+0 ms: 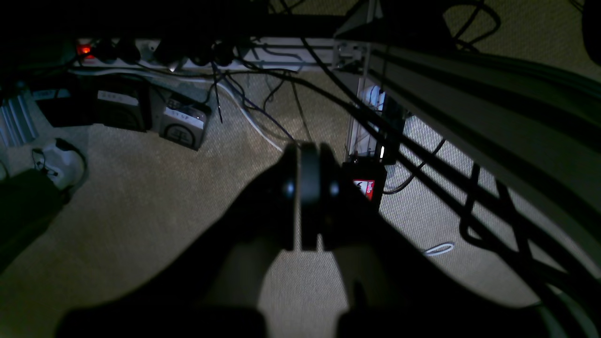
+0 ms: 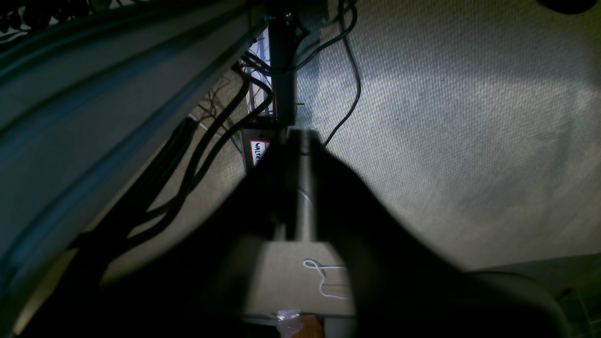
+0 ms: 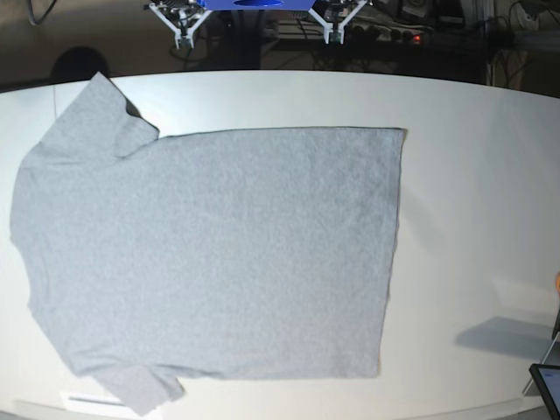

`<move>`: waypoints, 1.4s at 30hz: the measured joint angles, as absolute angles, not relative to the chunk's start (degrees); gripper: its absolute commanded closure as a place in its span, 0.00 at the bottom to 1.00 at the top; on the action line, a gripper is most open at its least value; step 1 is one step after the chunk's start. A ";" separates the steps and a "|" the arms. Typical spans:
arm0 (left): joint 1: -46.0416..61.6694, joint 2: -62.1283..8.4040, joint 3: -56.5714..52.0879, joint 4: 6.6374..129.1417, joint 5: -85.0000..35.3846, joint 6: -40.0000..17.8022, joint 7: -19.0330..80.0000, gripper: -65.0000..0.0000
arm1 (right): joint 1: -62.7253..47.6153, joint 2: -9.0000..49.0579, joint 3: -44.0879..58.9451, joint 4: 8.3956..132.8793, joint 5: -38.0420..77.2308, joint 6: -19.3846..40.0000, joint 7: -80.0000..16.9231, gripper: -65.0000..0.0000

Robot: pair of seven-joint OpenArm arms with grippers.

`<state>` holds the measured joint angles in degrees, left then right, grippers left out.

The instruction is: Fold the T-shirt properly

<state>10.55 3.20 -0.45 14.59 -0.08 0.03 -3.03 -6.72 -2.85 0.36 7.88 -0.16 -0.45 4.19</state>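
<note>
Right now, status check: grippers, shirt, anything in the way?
Left gripper shut, empty, off the table over carpet. Right gripper near shut, empty, likewise. T-shirt flat, unfolded, plain side up on table. Nothing on the shirt.

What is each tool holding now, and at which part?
Nothing is held. The left tool is shut and the right tool slightly open, both with nothing between them, hanging over the carpet. The T-shirt lies flat and untouched on the table.

The T-shirt [image 3: 210, 254] lay spread flat on the table [image 3: 472, 175], its sleeves and shoulders toward the left of the base view and its hem toward the right. Behind the table's far edge hung both arms. The left gripper [image 1: 307, 188] and right gripper [image 2: 296, 188] pointed down over carpet [image 1: 141, 211] beside cables [image 1: 422, 155].
</note>
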 measured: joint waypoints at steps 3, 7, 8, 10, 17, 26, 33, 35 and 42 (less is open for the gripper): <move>10.52 3.20 -0.45 14.59 -0.08 0.03 -3.03 0.87 | -6.68 -2.87 0.36 7.88 -0.21 -0.45 4.19 0.58; 10.52 3.20 -0.45 14.59 -0.05 0.03 -3.03 0.55 | -6.72 -2.85 0.36 7.88 -0.19 -0.45 4.19 0.25; 10.52 3.20 -0.45 14.59 -0.08 0.03 -3.03 0.49 | -6.72 -2.85 0.36 7.88 -0.21 -0.45 4.19 0.20; 10.52 3.20 -0.45 14.59 -0.05 0.03 -3.03 0.45 | -6.70 -2.85 0.36 7.88 -0.19 -0.45 4.19 0.21; 10.55 3.20 -0.45 14.59 -0.12 0.03 -3.03 0.95 | -6.72 -2.85 0.36 7.88 -0.19 -0.45 4.19 0.84; 10.81 3.20 -0.45 14.59 -0.10 0.03 -3.05 0.97 | -6.72 -2.85 0.36 7.88 -0.05 -0.45 4.19 0.71; 10.81 3.20 -0.45 14.59 -0.08 0.03 -3.03 0.98 | -6.74 -2.85 0.36 7.88 -0.05 -0.45 4.19 0.76; 10.81 3.20 -0.45 14.59 -0.08 0.03 -3.03 0.99 | -6.74 -2.85 0.23 7.88 -0.03 -0.45 4.19 0.84; 11.38 2.20 -0.45 15.86 -0.08 0.01 -3.25 1.00 | -8.71 -2.70 0.36 10.79 -0.08 -0.45 4.21 1.00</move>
